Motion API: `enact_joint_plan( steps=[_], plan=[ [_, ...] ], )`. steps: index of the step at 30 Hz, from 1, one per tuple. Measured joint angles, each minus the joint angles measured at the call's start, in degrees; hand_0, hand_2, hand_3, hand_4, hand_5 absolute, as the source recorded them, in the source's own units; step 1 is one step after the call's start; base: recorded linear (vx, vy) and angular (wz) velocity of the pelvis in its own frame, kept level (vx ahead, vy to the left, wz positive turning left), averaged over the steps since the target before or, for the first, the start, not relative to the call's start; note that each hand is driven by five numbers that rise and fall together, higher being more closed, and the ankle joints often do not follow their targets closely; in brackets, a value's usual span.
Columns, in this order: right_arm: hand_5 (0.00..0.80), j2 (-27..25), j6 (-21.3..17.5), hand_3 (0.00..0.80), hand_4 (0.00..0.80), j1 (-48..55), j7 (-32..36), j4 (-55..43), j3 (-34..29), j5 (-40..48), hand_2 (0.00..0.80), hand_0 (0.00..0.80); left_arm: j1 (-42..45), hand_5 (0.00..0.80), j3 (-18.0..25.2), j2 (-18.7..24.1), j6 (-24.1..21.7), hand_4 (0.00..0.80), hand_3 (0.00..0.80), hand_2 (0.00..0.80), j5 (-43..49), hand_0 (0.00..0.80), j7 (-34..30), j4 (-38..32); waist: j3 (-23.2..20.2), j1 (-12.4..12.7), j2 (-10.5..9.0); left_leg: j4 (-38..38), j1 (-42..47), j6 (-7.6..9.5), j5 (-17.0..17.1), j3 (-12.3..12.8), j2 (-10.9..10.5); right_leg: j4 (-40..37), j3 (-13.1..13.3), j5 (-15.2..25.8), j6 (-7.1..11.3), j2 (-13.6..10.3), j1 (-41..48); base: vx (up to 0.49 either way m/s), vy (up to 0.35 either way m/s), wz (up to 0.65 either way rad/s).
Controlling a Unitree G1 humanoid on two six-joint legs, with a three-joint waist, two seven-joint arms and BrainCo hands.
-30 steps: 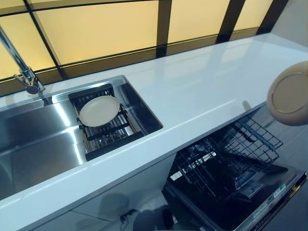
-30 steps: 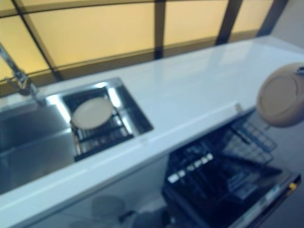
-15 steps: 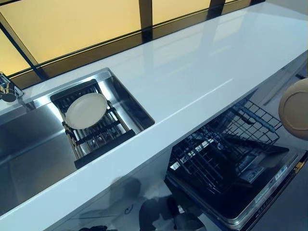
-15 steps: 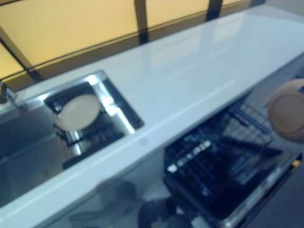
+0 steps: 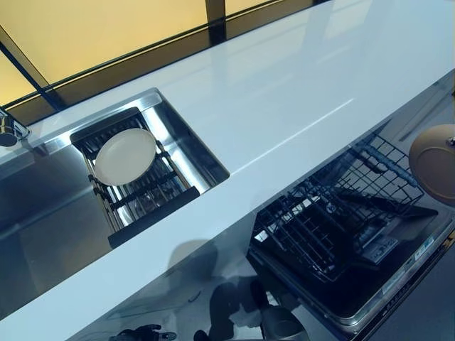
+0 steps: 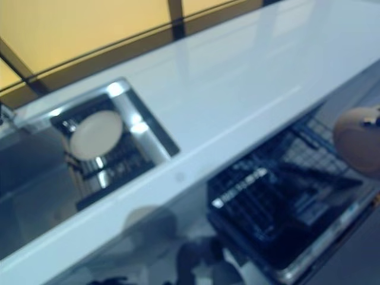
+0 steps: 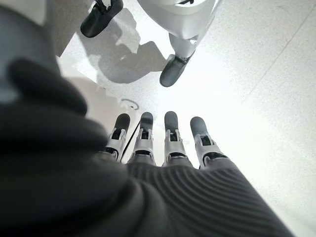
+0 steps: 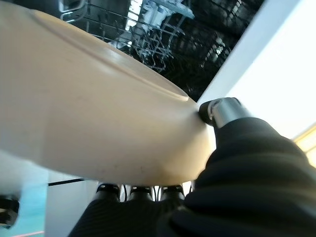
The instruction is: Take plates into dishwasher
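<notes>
- Right hand (image 8: 232, 148): grasping a beige plate (image 5: 435, 160). Thumb (image 8: 221, 110) pressed on one face at the rim, fingers (image 8: 140, 191) tucked behind the other face, only their bases showing.
- Plate is held in the air at the far right of the scene, out past the counter's front edge, above the right end of the rack (image 5: 334, 217). It stands tilted, its face turned toward the camera, and touches neither rack nor counter.
- Dishwasher (image 5: 377, 284): door down, dark wire rack pulled out below the counter edge. A few dark items lie in the rack; too small to tell what they are.
- Second plate (image 5: 125, 156), same pale beige, lies flat on a black slatted drainer (image 5: 146, 202) set across the right end of the sink (image 5: 50, 220). Well apart from the held plate, at the left of the scene.
- Counter (image 5: 284, 106): white, glossy, runs from the sink to the far right.
- Tap (image 5: 10, 132): only its base shows, at the left edge behind the sink.
- Window (image 5: 92, 32): amber panes with dark bars along the far side of the counter.
- Left hand (image 7: 163, 143): hangs low over the pale floor (image 7: 256, 74), fingers straight and relaxed in a row, nothing in it. Just seen at the bottom edge of the head views.
</notes>
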Motion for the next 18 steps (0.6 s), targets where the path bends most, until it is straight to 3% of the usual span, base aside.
enact_joint_plan(
  steps=[18],
  plan=[
    [0.800,1.5,-2.2,0.800,0.800,6.5,-3.1,-2.5,-3.8,-5.0,0.800,0.800,-0.2,0.000,0.0,-0.2,-1.1,0.000,0.000,0.000,0.0,0.000,0.0,-1.1,2.6,0.3,2.99,0.2,-0.8,-0.01,0.2,-1.4,-0.3,0.0,-1.1,-0.2,0.08,-0.6,-0.2,-0.005,-0.001,0.02]
  ],
)
